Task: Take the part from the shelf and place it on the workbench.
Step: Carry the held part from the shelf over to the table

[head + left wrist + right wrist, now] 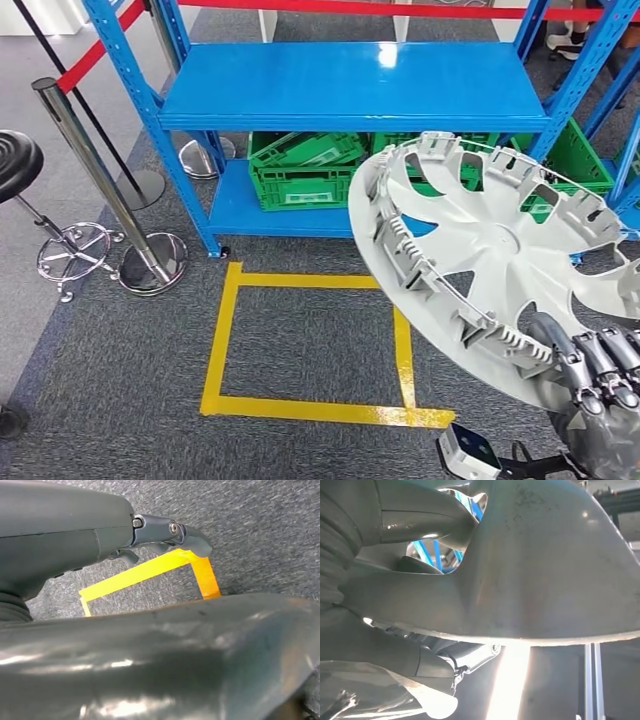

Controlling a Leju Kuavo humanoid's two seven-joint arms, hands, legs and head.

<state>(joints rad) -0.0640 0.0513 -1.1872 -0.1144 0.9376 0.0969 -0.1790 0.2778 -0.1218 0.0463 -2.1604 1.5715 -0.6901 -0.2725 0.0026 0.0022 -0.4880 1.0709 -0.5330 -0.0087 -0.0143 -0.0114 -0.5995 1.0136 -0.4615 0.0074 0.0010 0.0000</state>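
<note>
The part is a silver-grey wheel cover [498, 250] with clips around its rim. It hangs tilted in the air at the right of the head view, in front of the blue shelf [355, 85]. My right hand [604, 390] grips its lower rim from below. In the right wrist view the cover's smooth face [546, 570] sits very close, with my right hand's thumb [414, 515] on one side and fingers [433, 670] on the other. My left hand [113, 530] hangs over the grey carpet, fingers stretched out and holding nothing.
A yellow tape square [226, 330] marks the carpet before the shelf, also in the left wrist view [151, 570]. Green crates [306, 170] sit on the lowest shelf board. At the left stand a chrome stanchion [98, 170] with a red belt and a black stool [19, 165].
</note>
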